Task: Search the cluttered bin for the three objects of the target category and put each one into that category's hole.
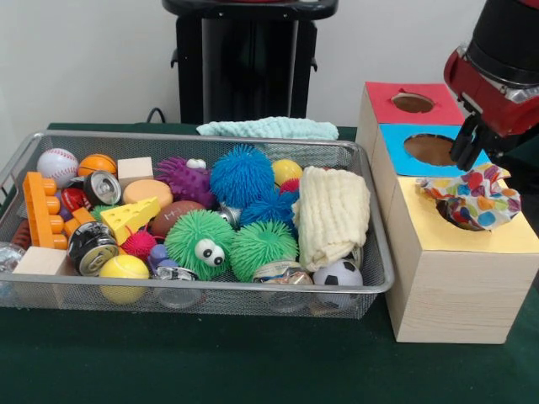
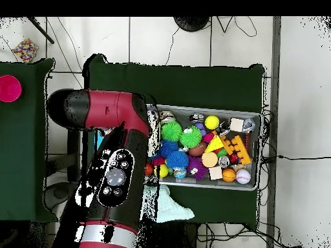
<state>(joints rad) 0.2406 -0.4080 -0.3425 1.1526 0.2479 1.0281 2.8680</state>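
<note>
Landmark: wooden box [image 1: 455, 286] with three coloured tops, standing just beside the wire bin [image 1: 370, 278] on the green tabletop [image 1: 210, 362].
Target category, as I judge it: cloths, since a spotted cloth [image 1: 470, 198] sits bunched in the hole of the box's yellow section, partly in and partly spilling over the rim.
Gripper: the gripper [image 1: 466, 151] hangs just above the cloth, over the seam between the blue hole [image 1: 429, 149] and the yellow section. It is closed; whether it touches the cloth cannot be made out.
Other holes: the red hole [image 1: 413, 103] at the box's far end looks empty.
Remaining cloths: a cream knitted cloth [image 1: 333, 215] lies in the bin at the end nearest the box; a pale green cloth [image 1: 268, 128] lies behind the bin, away from the box.
Overhead view: the arm [image 2: 113, 174] covers most of the box; mainly the bin shows.
Doing the step well: make sure the cloth drops fully through, pressing the loose folds inward if needed, then lift straight up so nothing drags back out. Next likely pick is the cream cloth.
</note>
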